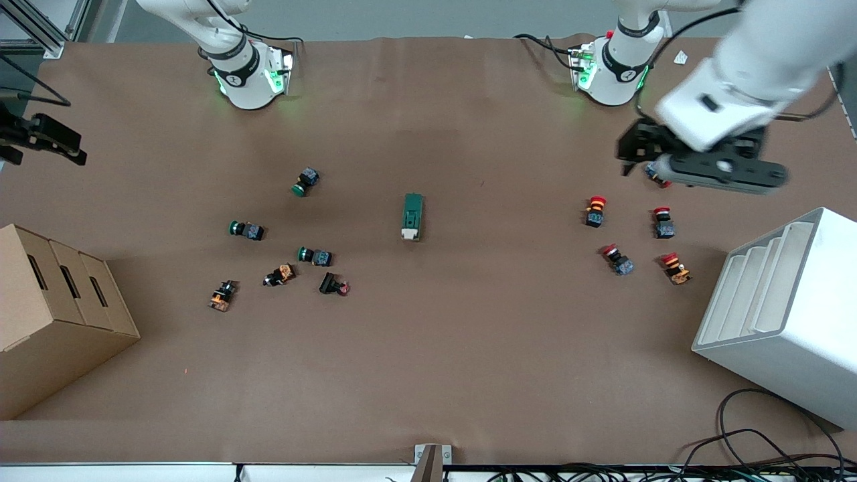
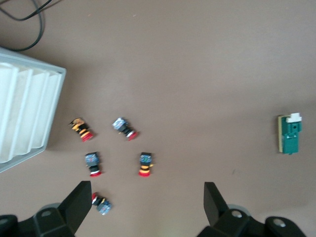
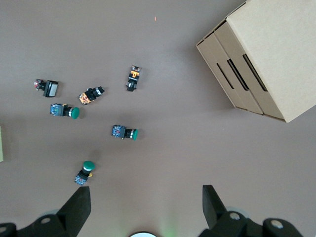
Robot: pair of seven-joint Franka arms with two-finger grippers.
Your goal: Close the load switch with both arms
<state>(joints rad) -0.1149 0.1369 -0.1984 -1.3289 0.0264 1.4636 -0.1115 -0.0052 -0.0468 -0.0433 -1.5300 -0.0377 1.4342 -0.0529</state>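
Observation:
The load switch (image 1: 413, 216), a dark green block with a white lever end nearer the front camera, lies on the brown table near its middle. It also shows in the left wrist view (image 2: 290, 134). My left gripper (image 1: 726, 175) hangs over the red push buttons at the left arm's end, well apart from the switch. It is open and empty (image 2: 146, 205). My right gripper (image 1: 40, 137) is up in the air at the right arm's end, open and empty (image 3: 146, 207), far from the switch.
Several red push buttons (image 1: 595, 211) lie below the left gripper, beside a white slotted rack (image 1: 783, 314). Green push buttons (image 1: 306, 181) and orange and black parts (image 1: 280, 274) lie toward the right arm's end, near a cardboard box (image 1: 53, 314).

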